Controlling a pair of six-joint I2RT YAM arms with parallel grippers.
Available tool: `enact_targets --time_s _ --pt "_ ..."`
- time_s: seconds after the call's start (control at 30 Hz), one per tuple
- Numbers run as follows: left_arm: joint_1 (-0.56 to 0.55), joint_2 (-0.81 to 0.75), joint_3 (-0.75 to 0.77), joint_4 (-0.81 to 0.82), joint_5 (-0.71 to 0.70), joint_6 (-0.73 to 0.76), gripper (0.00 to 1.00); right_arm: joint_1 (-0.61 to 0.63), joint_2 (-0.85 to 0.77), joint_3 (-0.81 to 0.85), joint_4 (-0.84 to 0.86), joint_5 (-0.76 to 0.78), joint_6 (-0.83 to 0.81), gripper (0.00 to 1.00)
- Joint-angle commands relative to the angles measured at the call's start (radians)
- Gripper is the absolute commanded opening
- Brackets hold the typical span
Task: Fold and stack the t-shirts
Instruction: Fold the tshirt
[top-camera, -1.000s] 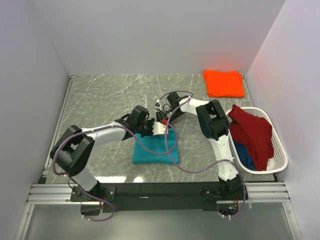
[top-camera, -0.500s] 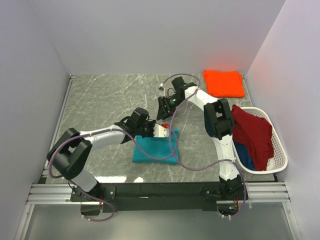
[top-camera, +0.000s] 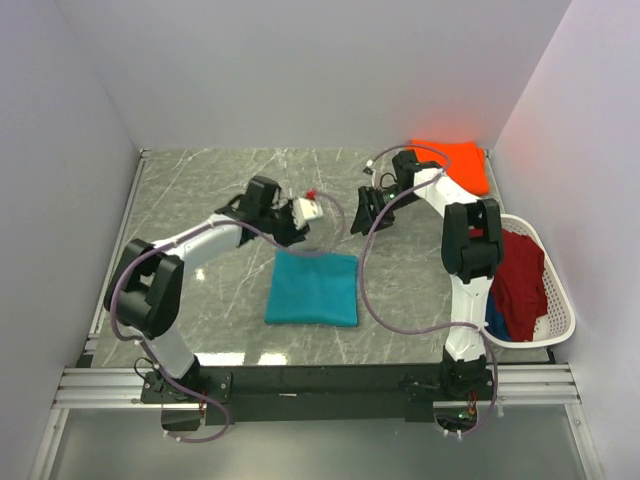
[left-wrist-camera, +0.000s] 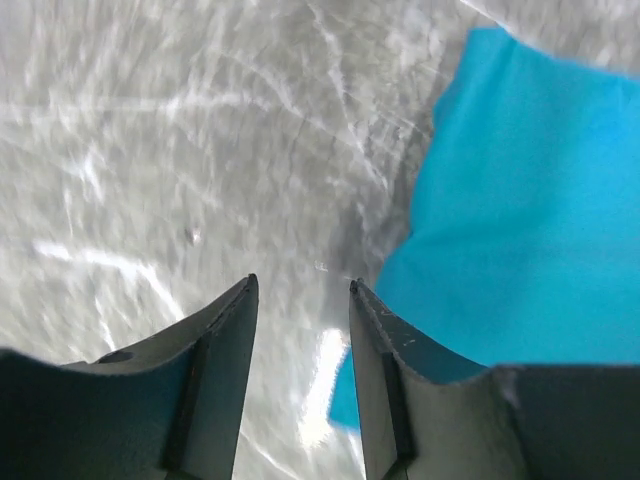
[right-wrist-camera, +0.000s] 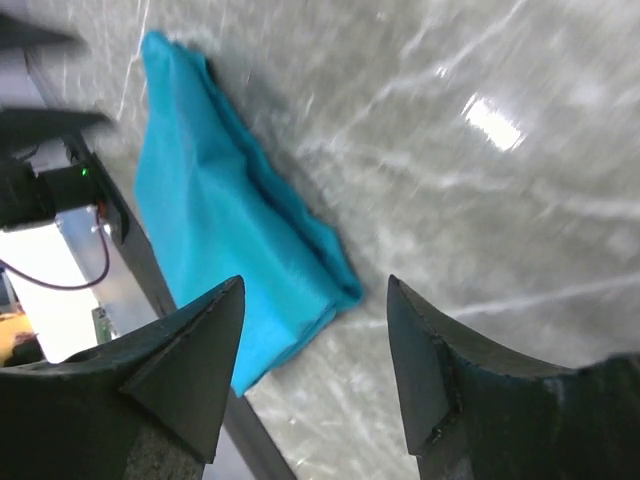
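Top external view: folded teal t-shirt (top-camera: 312, 288) lies flat on table (top-camera: 190, 180), orange t-shirt (top-camera: 462, 163) far right; left jaws narrow, right jaws wide, both empty; likely risk: a single-layer pinch unfolds teal t-shirt during stacking.
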Motion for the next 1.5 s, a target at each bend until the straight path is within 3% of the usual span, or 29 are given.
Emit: enact_targets --time_s 0.0,0.1,0.37,0.7,0.97,1.17,1.37,1.47 --pt "0.089 -0.061 0.082 -0.189 0.172 -0.252 0.47 0.011 -0.122 -0.085 -0.001 -0.038 -0.018 0.65" --pt "0.168 -0.038 0.082 -0.263 0.252 -0.442 0.46 0.012 -0.152 -0.211 0.065 -0.066 0.025 0.63" --pt "0.296 0.005 -0.046 -0.096 0.307 -0.802 0.46 0.013 -0.144 -0.311 0.173 -0.043 0.072 0.6" --pt "0.3 0.108 -0.08 0.001 0.352 -0.907 0.46 0.018 -0.109 -0.331 0.21 -0.074 0.089 0.55" --pt "0.302 0.134 -0.097 0.025 0.3 -0.945 0.44 0.033 -0.066 -0.302 0.196 -0.097 0.098 0.53" --pt "0.311 0.111 -0.131 0.016 0.227 -0.953 0.51 0.038 -0.064 -0.306 0.187 -0.098 0.095 0.52" --pt "0.311 0.096 -0.154 0.037 0.246 -0.978 0.49 0.041 -0.064 -0.326 0.203 -0.098 0.103 0.32" --pt "0.313 0.104 -0.151 0.059 0.273 -0.988 0.36 0.039 -0.064 -0.313 0.2 -0.082 0.101 0.19"
